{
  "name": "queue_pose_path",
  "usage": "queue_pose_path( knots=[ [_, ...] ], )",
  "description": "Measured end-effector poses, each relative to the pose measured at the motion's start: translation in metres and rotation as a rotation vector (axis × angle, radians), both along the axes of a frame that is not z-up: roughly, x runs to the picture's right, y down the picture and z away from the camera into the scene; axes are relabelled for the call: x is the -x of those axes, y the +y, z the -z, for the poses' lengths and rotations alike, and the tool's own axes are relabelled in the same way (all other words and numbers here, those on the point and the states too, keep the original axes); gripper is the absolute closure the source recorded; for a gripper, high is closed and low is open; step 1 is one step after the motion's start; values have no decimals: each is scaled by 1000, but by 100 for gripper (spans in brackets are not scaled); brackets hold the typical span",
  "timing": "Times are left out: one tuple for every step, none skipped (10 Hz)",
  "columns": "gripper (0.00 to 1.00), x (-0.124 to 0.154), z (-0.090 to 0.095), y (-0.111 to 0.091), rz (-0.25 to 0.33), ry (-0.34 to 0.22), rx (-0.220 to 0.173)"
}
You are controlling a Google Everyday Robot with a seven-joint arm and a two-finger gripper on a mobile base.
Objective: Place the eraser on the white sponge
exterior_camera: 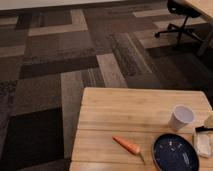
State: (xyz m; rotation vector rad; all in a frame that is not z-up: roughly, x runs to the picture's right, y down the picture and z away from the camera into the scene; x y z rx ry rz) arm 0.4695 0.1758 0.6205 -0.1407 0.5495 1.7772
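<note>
Cut off at the frame's right edge

Right of the paper cup, the white sponge is clipped — a dark sliver above it, perhaps the eraser — the gripper lies mostly out of view.

Only a sliver of the gripper shows, at the view's four o'clock edge. It is pale cream, with a blunt, rounded outline.
</note>
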Motion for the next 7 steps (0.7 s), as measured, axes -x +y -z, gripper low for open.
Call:
queue_pose_path(
  knots=[
    [100,2,-2,4,1,-8,-9],
    [100,1,-1,2,9,-12,-35],
    [100,-3,1,4,20,-9,-50],
    [100,-6,1,5,17,-5,-61],
    [100,-10,-1,5,9,-2,-77],
    [100,-13,-5,8,4,-1,-88],
    [100,-13,-7,10,0,-4,-93]
  ],
)
